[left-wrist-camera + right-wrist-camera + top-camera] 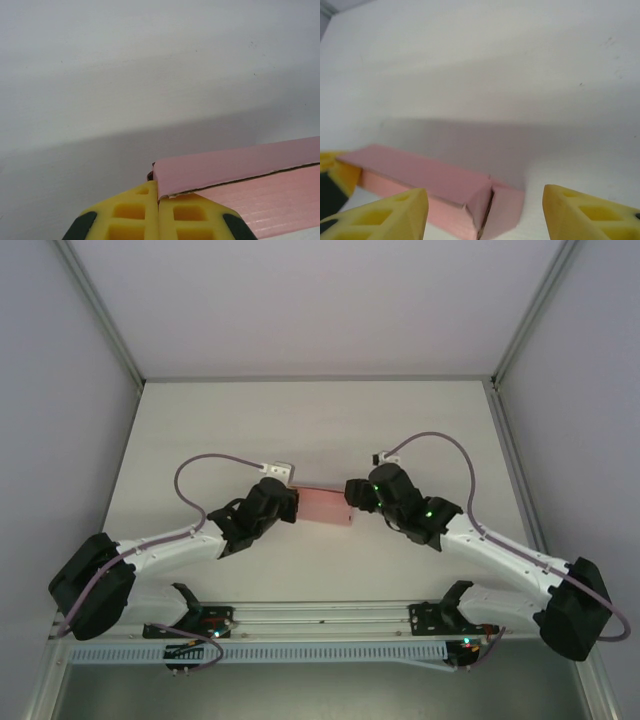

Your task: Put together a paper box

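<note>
The paper box (324,506) is a small pale pink folded card lying on the white table between the two arms. My left gripper (292,502) is at the box's left end. In the left wrist view its yellow fingers (131,212) are pressed together, with the corner of a pink wall of the box (240,167) pinched in the seam. My right gripper (350,496) is at the right end and stands open. Its yellow fingertips (405,205) are spread apart on either side of the box's end (500,205), where two flaps meet at a slit, and neither fingertip touches it.
The white table (320,420) stretches away behind the box. Pale walls with metal posts (100,310) close in the left, right and back. A rail and a slotted cable tray (300,650) run along the near edge by the arm bases.
</note>
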Controlling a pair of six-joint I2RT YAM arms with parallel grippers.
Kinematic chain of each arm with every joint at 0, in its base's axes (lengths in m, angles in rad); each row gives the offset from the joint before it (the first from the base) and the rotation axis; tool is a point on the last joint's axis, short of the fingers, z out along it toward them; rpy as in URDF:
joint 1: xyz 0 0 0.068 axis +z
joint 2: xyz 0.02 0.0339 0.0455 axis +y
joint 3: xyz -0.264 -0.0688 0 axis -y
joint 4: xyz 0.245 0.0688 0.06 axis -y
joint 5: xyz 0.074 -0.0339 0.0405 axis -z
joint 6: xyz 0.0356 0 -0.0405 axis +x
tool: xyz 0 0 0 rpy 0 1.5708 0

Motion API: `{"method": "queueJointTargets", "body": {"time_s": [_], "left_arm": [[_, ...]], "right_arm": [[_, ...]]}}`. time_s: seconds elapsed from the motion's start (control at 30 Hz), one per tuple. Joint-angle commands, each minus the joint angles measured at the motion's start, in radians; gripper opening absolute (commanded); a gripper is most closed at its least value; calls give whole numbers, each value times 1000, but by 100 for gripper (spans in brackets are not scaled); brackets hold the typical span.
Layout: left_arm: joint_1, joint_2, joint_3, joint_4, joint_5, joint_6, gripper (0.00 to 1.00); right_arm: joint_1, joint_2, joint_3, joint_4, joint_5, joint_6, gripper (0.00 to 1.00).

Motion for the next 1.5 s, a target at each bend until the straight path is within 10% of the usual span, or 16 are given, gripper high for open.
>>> {"method": "queueJointTargets", "body": {"time_s": [0.0,0.43,0.97,1.47], "left_arm": [[-15,21,-10,-139,2,-10,0],[-24,-28,15,-179,3,1,12],[-19,-159,113,-317,47,-38,99],[277,-84,8,-122,525,-139,96]], "right_arm": [[-38,14,20,16,-30,51,60],[-41,170,-116,24,-137,185,46],[-23,182,-154,49,-138,164,45],[18,236,-135,39,-36,-65,46]]}}
